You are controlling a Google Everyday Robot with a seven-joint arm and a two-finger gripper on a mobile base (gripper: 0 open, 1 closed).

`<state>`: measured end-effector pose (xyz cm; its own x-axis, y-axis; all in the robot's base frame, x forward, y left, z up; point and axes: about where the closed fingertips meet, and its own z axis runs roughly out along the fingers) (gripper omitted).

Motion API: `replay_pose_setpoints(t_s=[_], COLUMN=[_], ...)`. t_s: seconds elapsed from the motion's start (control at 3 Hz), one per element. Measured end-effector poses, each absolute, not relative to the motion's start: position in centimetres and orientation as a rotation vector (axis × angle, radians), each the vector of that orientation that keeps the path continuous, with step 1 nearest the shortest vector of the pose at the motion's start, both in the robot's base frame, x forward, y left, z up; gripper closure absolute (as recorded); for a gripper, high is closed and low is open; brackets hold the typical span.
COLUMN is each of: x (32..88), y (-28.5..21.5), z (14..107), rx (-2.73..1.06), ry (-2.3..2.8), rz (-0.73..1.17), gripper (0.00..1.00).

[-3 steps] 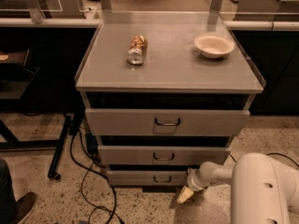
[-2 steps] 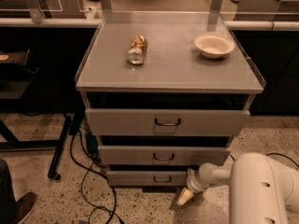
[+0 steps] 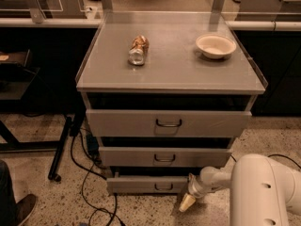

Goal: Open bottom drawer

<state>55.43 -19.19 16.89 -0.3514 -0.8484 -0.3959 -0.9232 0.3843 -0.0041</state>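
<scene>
The hand (image 3: 187, 202) hangs near the floor, before the right end of the bottom drawer (image 3: 141, 185).

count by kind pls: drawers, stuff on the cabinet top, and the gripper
drawers: 3 (top drawer, middle drawer, bottom drawer)
bowls: 1 (bowl, on the cabinet top)
lying containers: 1 (shiny container, on the cabinet top)
grippers: 1 (gripper, near the floor by the bottom drawer's right end)
total: 6
</scene>
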Motion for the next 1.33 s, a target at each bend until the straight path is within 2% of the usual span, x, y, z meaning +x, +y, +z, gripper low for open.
replay_pose_setpoints(t_s=[1.0,1.33], x=[53.1,48.4], y=[-20.0,-22.3], z=[16.2,16.3], rx=[-1.622,-1.616], ry=[2.384,2.469], rz=[0.344,0.387], gripper=[0.00,0.00])
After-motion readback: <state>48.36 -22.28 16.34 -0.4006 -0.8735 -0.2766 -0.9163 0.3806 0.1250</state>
